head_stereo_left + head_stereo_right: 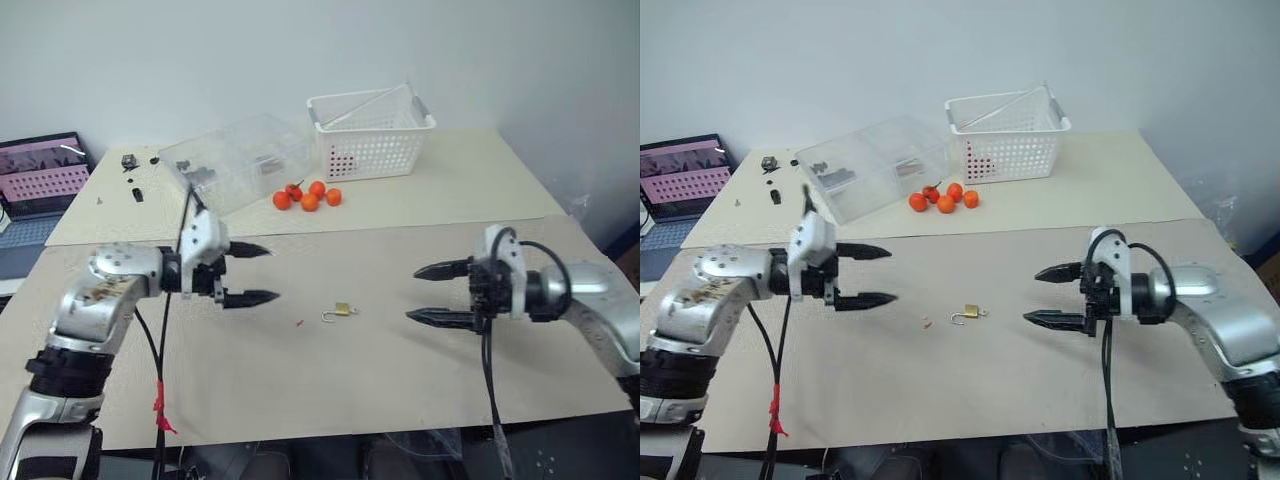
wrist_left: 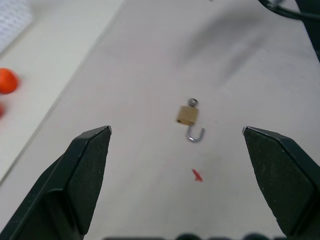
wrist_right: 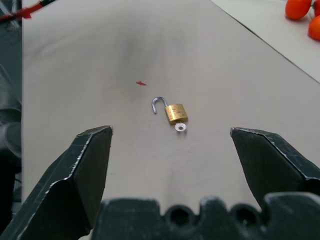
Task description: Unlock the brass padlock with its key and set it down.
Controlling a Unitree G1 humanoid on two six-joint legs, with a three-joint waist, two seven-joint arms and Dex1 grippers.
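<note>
— Beige cloth over the long table (image 1: 300, 400), white wall behind it; is anything left to do?

— Judging by how things lie, very little. The tiny boxy yellow-brass padlock with the thin silvery shackle (image 3: 175, 113) lies flat on the cloth between the two arms, touched by neither. Its shackle is swung out into a hook, free at one end, so I read it as unlocked. A small silvery ring, likely the head of the key (image 3: 180, 127), sits at the base of the body, though it is too small to be sure it is seated in the keyhole.

— And the tools?

— The left gripper of two black fingers (image 1: 252, 273) hangs above the table with its jaws spread wide and nothing between them. The right gripper, the same black pair (image 1: 440, 293), faces it from the other side, also wide open and empty.

— So what could go wrong?

— Mostly a careless move. Both sets of fingers point inward toward the padlock; if either arm sweeps low across the middle, it could knock the lock along the cloth or snap the shackle shut. A black cable (image 1: 488, 380) hangs from the right wrist and could drag over the cloth.

— Anything nearby at risk?

— Hardly. The small red fleck (image 3: 142, 83) lies near the lock, while the orange fruits (image 1: 308, 196), the white perforated plastic basket (image 1: 372, 135) and the clear plastic box (image 1: 240, 160) sit well apart at the back.
</note>
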